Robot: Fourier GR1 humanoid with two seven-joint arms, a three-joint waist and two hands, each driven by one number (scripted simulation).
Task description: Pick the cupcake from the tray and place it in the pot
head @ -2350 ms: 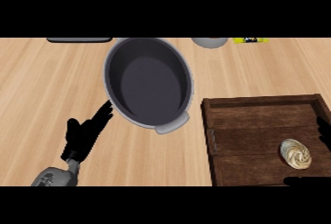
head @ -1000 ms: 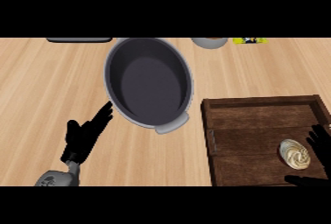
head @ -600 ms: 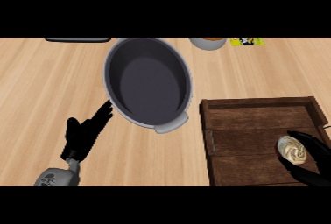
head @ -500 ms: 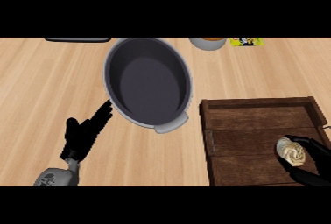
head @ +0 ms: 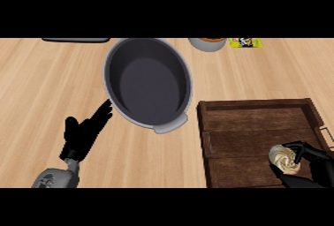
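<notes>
Two hands: right hand (head: 312, 168) curls round the cupcake (head: 284, 158), low-right in the tray (head: 248, 132), prob set for lifting. Left hand (head: 81, 132) rests open beside the pot (head: 149, 79), keeping outta the way imo.

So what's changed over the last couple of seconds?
The right hand came in from the lower right edge over the tray and curled its fingers round the cupcake. The cupcake still sits in the tray; the pot and the open left hand stayed put.
</notes>
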